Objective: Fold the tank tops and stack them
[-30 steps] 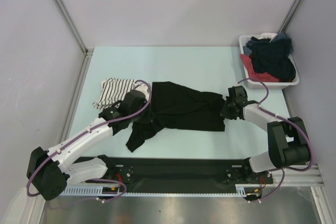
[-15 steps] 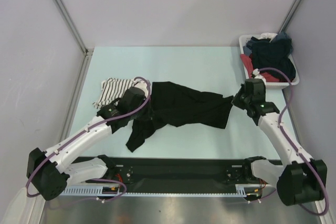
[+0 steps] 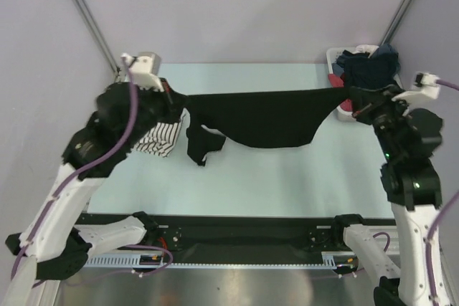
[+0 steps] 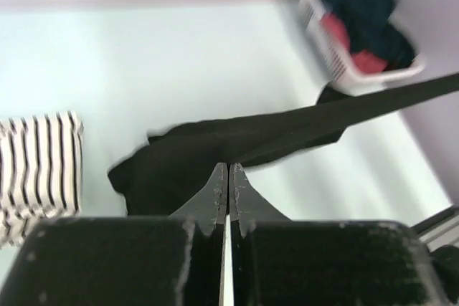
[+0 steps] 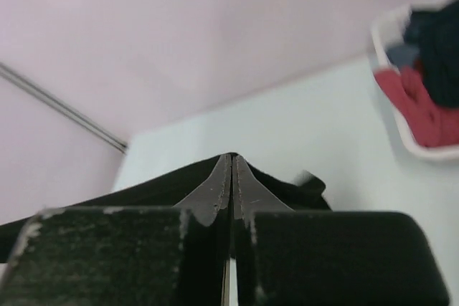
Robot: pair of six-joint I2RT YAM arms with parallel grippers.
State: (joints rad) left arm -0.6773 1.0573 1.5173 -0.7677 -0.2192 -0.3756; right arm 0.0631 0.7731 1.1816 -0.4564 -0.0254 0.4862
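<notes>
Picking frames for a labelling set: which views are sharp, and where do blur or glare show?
Top external view: evenly lit, black tank top crisp, soft sheen on the metal strip. Left wrist view: motion blur smears the basket and striped tank top. Right wrist view: basket soft, right tool up close and grainy.

My left arm (image 3: 54, 209) and right arm (image 3: 412, 249) are white links between bulky black joints, each trailed by a purple cable (image 3: 133, 109). A white camera block (image 3: 143, 64) caps each wrist. My jaws are matte black, tips scuffed pale.
</notes>
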